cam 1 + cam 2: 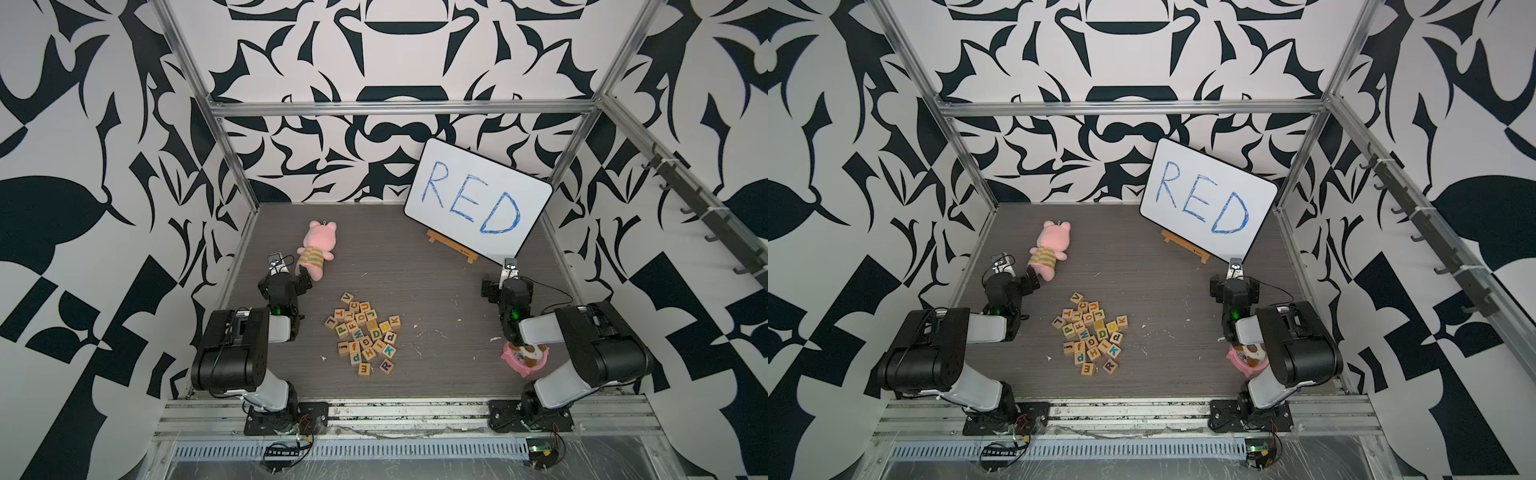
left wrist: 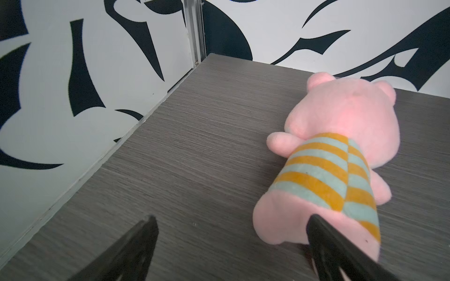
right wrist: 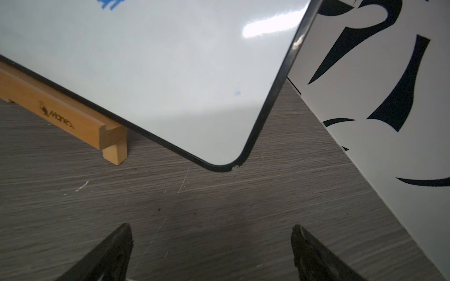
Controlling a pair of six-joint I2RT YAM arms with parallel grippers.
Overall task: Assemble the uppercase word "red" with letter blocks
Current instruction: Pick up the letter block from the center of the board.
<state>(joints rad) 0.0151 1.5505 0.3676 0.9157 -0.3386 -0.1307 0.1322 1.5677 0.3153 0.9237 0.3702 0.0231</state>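
- The left end effector is spread wide with nothing between its fingers; one finger lies just beside the feet of the pink plush toy (contact unclear).
- The letter blocks sit in a loose heap on the middle of the table, between the arms. The dark R is at the heap's near edge and a green D is inside it.
- The white board, with "RED" written in blue, leans on a wooden easel.
- The right end effector is spread open and empty, near the board's lower corner.
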